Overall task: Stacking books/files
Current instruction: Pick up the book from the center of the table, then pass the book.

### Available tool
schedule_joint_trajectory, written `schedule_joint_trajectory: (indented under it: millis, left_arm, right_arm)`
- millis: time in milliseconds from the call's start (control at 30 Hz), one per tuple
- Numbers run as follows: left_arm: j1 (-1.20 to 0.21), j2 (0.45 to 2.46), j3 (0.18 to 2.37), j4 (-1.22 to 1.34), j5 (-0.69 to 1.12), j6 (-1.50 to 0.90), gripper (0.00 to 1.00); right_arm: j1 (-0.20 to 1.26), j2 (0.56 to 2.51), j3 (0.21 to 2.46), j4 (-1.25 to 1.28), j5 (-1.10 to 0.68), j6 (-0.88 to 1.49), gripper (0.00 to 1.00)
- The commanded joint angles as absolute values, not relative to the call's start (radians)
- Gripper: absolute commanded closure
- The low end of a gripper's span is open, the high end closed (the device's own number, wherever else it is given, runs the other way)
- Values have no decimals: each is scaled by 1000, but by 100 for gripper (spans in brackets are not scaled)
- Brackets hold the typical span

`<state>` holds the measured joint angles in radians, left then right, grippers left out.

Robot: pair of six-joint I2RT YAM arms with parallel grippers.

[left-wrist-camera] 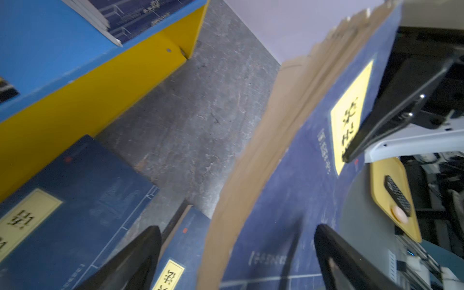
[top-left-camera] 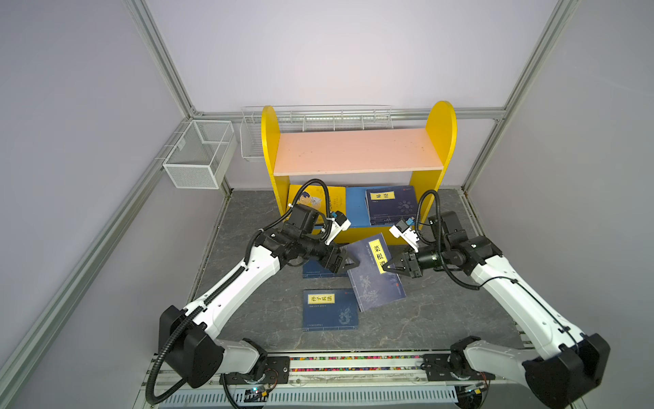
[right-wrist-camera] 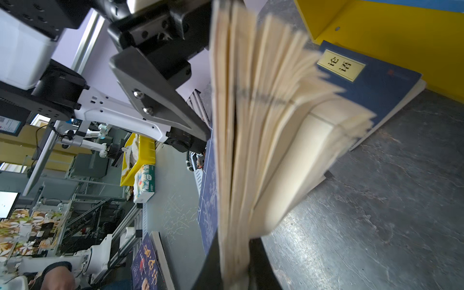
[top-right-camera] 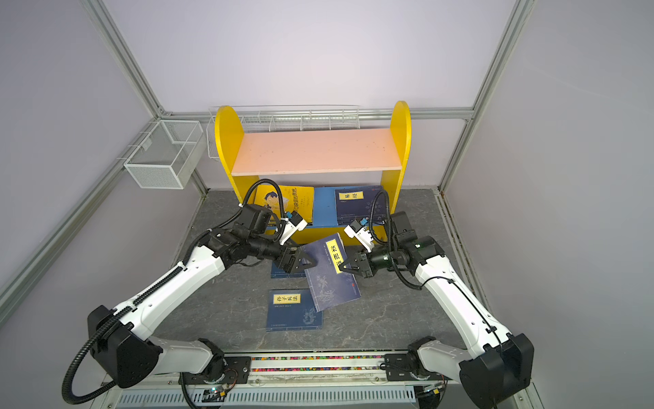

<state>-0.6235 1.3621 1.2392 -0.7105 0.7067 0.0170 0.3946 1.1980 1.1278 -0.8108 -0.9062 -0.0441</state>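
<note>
A navy book (top-left-camera: 375, 283) (top-right-camera: 329, 283) with a pale-yellow title label hangs tilted above the table. My right gripper (top-left-camera: 386, 270) (right-wrist-camera: 236, 263) is shut on its edge by the label, and its pages (right-wrist-camera: 263, 125) fan out. At the book's opposite edge my left gripper (top-left-camera: 350, 263) (left-wrist-camera: 237, 228) is open, with that edge between the jaws and touching neither finger. Partly under the left gripper lies a second navy book (top-left-camera: 313, 272) (left-wrist-camera: 75, 195). A third (top-left-camera: 330, 310) lies flat nearer the front.
The yellow shelf (top-left-camera: 440, 134) has a pink top board. Its blue bottom board (top-left-camera: 355, 209) carries a yellow cartoon book (top-left-camera: 336, 202) and a navy stack (top-left-camera: 389, 205). White wire baskets (top-left-camera: 200, 154) hang at the back left.
</note>
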Motion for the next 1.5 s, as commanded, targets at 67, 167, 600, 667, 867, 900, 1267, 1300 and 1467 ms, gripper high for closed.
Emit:
schedule_joint_trajectory:
  millis: [67, 167, 600, 667, 867, 900, 1267, 1300, 1467]
  left_arm:
    - [-621, 1402, 1253, -731, 918, 61, 6]
    - [-621, 1449, 1296, -723, 988, 67, 13]
    - [-627, 1424, 1271, -325, 902, -214, 100]
    - [-606, 1363, 1178, -84, 797, -376, 100]
    - [-578, 1308, 994, 335, 505, -698, 100]
    - [-579, 1318, 967, 403, 495, -747, 100]
    - [-580, 1367, 852, 744, 433, -1009, 100]
    - [-580, 1367, 855, 743, 435, -1010, 100]
    - [-581, 1365, 858, 752, 434, -1016, 100]
  right_arm:
    - [407, 1215, 1161, -830, -1011, -112, 90]
    - [414, 1229, 1163, -833, -983, -112, 90]
    - [291, 1116, 1046, -619, -629, 136, 27]
    - [234, 1062, 981, -524, -634, 226, 23]
    - [175, 952, 807, -254, -716, 438, 21]
    - [175, 952, 781, -187, -742, 489, 20]
    - [199, 1038, 718, 193, -747, 725, 22]
    - [199, 1055, 725, 218, -749, 737, 22]
    - [271, 1145, 760, 322, -749, 774, 25]
